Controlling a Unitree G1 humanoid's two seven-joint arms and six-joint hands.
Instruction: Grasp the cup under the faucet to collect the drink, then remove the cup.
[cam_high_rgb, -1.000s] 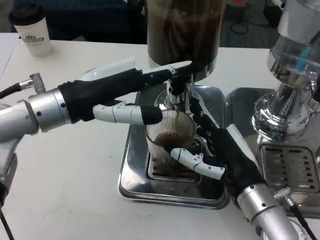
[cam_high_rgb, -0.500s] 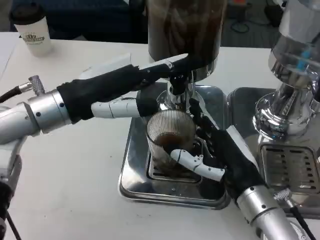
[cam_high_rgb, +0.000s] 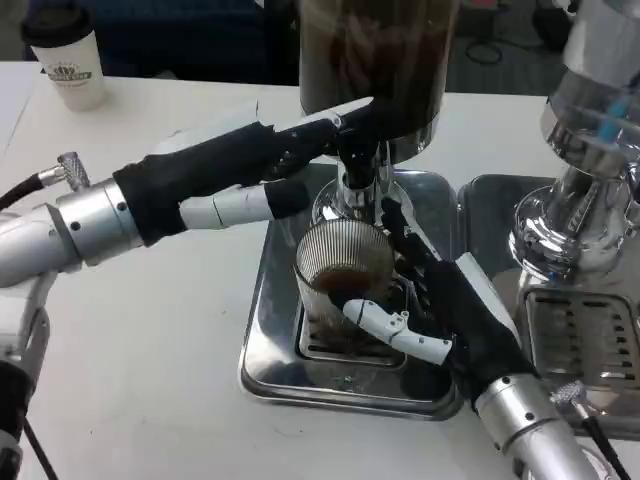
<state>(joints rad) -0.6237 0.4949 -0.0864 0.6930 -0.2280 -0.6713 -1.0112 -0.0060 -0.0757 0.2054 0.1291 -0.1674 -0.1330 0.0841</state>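
White table (cam_high_rgb: 150, 340) is carrying two steel trays (cam_high_rgb: 262, 350) and one ribbed cup (cam_high_rgb: 335, 275) sitting under the faucet (cam_high_rgb: 357, 185). Right hand (cam_high_rgb: 440, 310) is gripping the cup; left hand (cam_high_rgb: 250, 170) is reaching the faucet lever (cam_high_rgb: 350, 112), grip unclear. One paper cup (cam_high_rgb: 65, 65) is standing far back.

The paper cup (cam_high_rgb: 67, 66) at the far left carries a round printed emblem; its lettering is too small to read.

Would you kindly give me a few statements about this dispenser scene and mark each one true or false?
1. The right hand holds the ribbed cup. True.
2. The cup is empty. False: dark drink lies at its bottom.
3. The left hand reaches up to the faucet. True.
4. The cup stands on the bare white table. False: it stands in the metal tray.
5. A lidded paper cup stands at the far left. True.
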